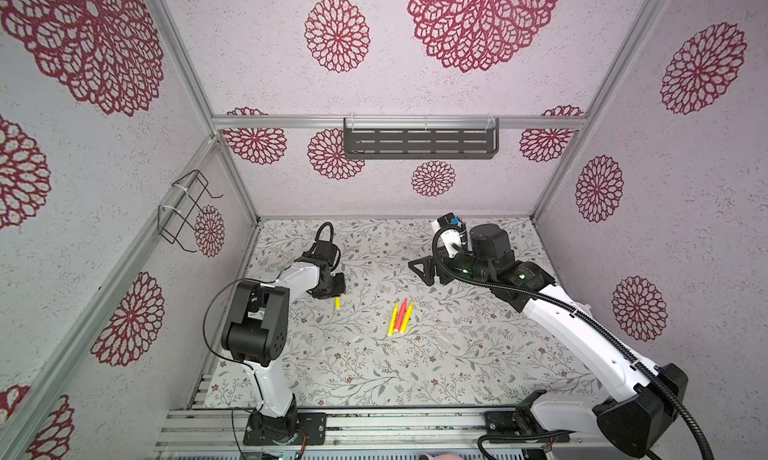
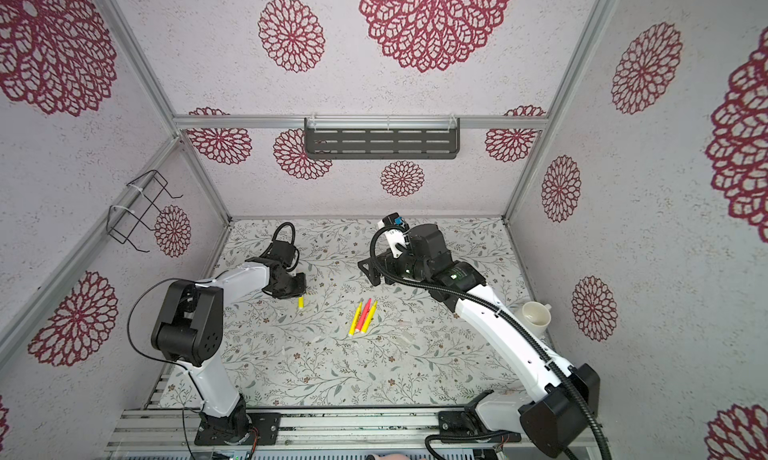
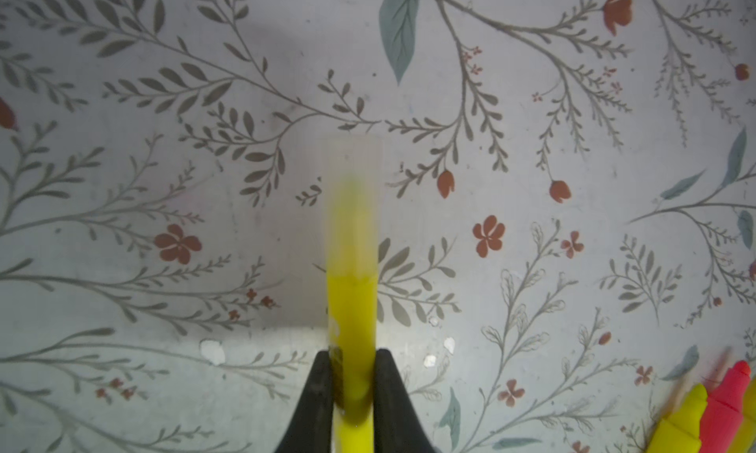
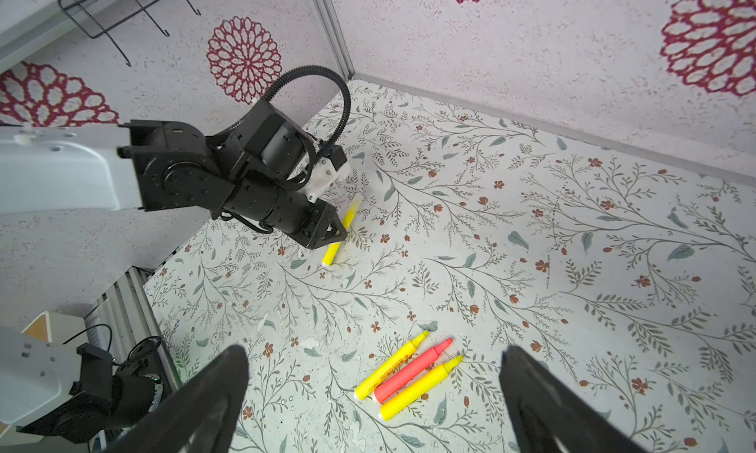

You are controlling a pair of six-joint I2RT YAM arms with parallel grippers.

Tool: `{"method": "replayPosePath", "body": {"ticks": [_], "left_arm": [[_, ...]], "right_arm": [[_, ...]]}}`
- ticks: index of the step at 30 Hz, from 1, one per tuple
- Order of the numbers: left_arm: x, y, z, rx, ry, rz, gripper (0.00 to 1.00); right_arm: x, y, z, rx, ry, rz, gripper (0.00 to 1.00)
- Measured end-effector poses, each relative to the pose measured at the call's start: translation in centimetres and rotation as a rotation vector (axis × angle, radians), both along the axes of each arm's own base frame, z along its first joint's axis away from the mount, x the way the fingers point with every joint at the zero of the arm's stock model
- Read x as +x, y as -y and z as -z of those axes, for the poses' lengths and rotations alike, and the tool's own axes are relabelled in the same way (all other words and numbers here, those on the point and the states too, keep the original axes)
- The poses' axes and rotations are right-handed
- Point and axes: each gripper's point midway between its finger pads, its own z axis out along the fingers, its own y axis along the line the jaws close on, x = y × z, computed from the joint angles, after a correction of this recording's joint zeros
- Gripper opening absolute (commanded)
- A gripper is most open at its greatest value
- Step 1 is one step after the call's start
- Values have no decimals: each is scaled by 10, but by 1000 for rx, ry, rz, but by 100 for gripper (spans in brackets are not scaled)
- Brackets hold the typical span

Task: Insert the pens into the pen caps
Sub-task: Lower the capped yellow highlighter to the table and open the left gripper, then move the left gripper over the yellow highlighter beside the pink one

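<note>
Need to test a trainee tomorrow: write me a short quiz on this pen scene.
1. How many pens lie loose on the table?
2. True or false: the right gripper is open and holds nothing.
3. What does the left gripper hold?
A) a red pen
B) a yellow pen
C) a white cup

Key: 1: three. 2: true. 3: B.
</note>
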Motion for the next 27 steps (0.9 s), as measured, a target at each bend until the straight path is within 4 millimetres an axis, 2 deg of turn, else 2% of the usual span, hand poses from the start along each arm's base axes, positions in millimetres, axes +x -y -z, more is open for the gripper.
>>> {"method": "replayPosePath", "body": {"ticks": [4,5,8,11,12,13,14,16,19,22,24,27], "left_arm": [[7,-5,1,-11,-4,-9,0],[8,-7,1,-13,-3,-12,4],[8,-12,1,-12,-6,-17,24],[8,-14,2,-6,-10,-16,41],[7,-15,2,-1,-14,-16,49],[7,-16,2,3,-15,-19,64],[6,-17,2,10,-18,-17,72],[7,-18,1,20,-17,-22,77],[7,-22,-3,44,-15,-30,77],[6,-21,-23,81,20,-31,79],[7,-12,-50,98,85,-19,80],[6,26,-106,61,249,51,78]], "right_arm": [[0,-1,0,7,-5,-2,99],[0,-1,0,8,-6,-1,99],[1,-2,-1,17,-7,-2,99],[1,-4,-3,26,-1,-9,99],[0,-4,-4,28,0,-12,99],[0,-5,-4,29,0,-14,99],[0,-5,-4,30,-1,-15,99],[0,-5,-4,32,-1,-18,99],[0,-5,-4,32,-1,-17,99],[1,-3,-5,31,2,0,99],[3,2,-6,26,10,27,99],[4,12,0,13,6,79,99]]}}
